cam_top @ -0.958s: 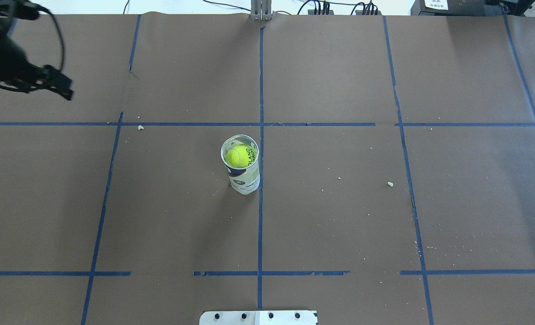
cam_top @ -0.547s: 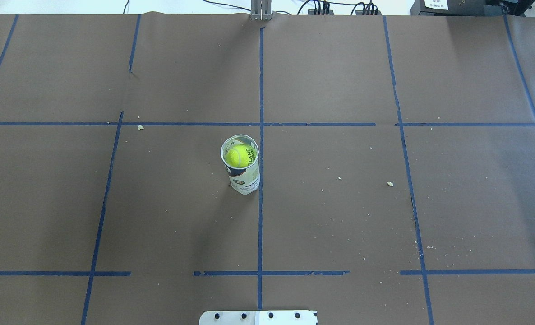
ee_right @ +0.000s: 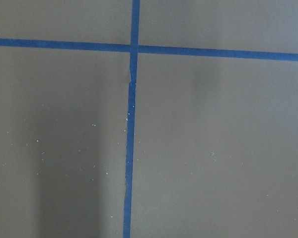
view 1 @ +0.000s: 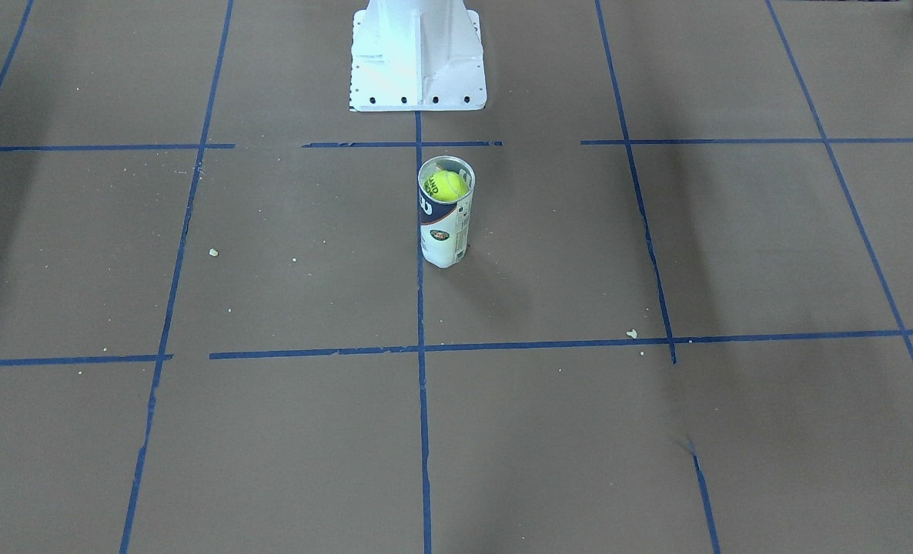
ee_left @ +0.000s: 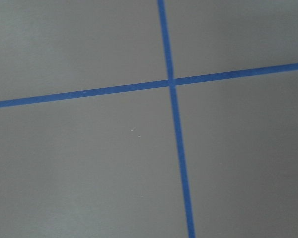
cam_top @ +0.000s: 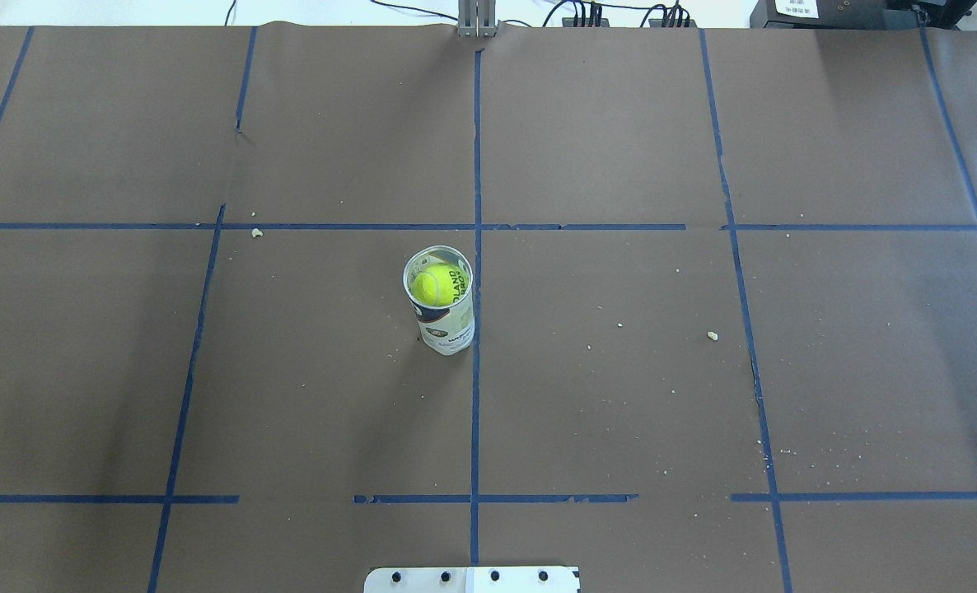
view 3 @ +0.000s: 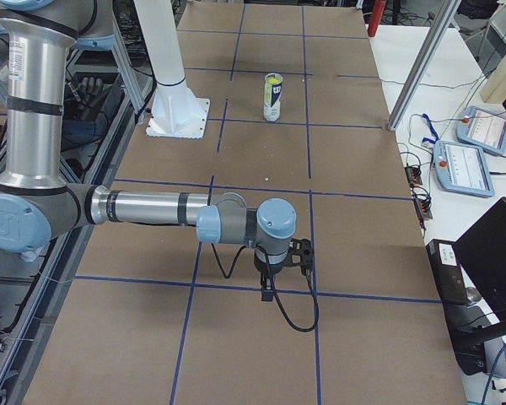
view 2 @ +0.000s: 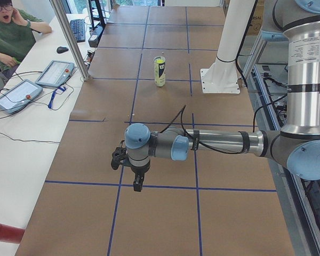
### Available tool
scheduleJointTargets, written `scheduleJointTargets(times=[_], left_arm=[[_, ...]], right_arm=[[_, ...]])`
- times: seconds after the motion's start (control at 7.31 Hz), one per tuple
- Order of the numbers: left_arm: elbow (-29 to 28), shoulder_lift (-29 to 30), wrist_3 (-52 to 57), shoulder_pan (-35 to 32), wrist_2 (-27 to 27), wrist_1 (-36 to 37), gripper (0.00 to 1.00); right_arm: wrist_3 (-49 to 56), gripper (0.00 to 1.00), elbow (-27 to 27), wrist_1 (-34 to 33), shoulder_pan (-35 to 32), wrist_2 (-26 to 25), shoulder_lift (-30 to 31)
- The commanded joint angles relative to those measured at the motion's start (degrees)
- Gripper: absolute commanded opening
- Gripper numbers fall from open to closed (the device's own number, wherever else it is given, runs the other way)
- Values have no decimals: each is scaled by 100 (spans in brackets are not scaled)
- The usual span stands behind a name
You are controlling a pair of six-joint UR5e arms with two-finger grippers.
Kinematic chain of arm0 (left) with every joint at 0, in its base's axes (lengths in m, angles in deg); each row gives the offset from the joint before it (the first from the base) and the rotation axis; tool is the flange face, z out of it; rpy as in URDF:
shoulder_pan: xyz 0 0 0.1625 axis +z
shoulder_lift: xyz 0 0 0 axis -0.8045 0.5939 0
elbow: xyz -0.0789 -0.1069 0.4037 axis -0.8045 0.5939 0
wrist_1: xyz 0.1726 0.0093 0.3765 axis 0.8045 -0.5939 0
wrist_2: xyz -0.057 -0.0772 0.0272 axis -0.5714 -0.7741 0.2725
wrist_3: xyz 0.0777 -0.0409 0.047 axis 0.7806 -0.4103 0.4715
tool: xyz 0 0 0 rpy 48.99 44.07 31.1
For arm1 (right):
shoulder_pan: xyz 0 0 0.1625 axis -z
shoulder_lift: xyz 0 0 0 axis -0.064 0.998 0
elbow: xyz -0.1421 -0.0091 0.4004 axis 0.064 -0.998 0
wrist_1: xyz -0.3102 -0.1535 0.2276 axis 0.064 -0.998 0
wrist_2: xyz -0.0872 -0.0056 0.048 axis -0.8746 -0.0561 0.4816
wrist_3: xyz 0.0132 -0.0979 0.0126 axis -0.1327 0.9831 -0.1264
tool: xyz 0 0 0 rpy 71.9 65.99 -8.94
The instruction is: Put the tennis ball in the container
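The ball (cam_top: 433, 286) sits in the upright tube (cam_top: 449, 331), so the task looks done and no move seems needed; the left gripper (view 2: 137, 184) and right gripper (view 3: 268, 291) hang far off, their opening impossible to tell.

The surface (cam_top: 620, 395) is found covered in brown paper, matt and smooth, with a small crease noted toward 11 o'clock in the overhead view. Grid lines of blue tape (cam_top: 476, 412) are laid on it; the tape is smooth and ragged at the edges in places. Pale crumbs (cam_top: 712, 335) are scattered over the paper. The container (cam_top: 447, 329) is recorded as clear glossy plastic with a printed white and navy label and a silvery rim. The tennis ball (cam_top: 431, 287) is seen as fuzzy yellow-green felt. The base plate (view 1: 418, 69), at 12 o'clock in the front-facing view, is white painted metal. The arm tubes (view 2: 218, 143) are brushed silvery metal, the joint caps (view 2: 137, 136) smooth blue plastic. The left pincer (view 2: 137, 184) is matt black.
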Motion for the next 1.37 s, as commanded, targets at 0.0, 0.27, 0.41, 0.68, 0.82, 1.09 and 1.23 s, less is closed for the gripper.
scheduleJointTargets(times=[0.0,0.27,0.41,0.68,0.82,1.09,1.23], left_arm=[[27,-92,-38,-136,28,69,100],[72,-31,-38,-136,-16,70,100],[115,-14,-38,-127,-24,61,100],[185,-5,-38,-136,-24,70,100],[186,-13,-38,-136,-16,70,100],[186,-5,-38,-136,-16,61,100],[186,-5,-38,-136,-16,61,100]], right_arm=[[0,100,-2,0,0,0,-3],[0,100,7,0,0,0,6],[0,100,-2,0,0,0,6],[0,100,-2,0,0,0,6],[0,100,-2,0,0,0,-3],[0,100,-2,0,0,0,-3],[0,100,-2,0,0,0,6]])
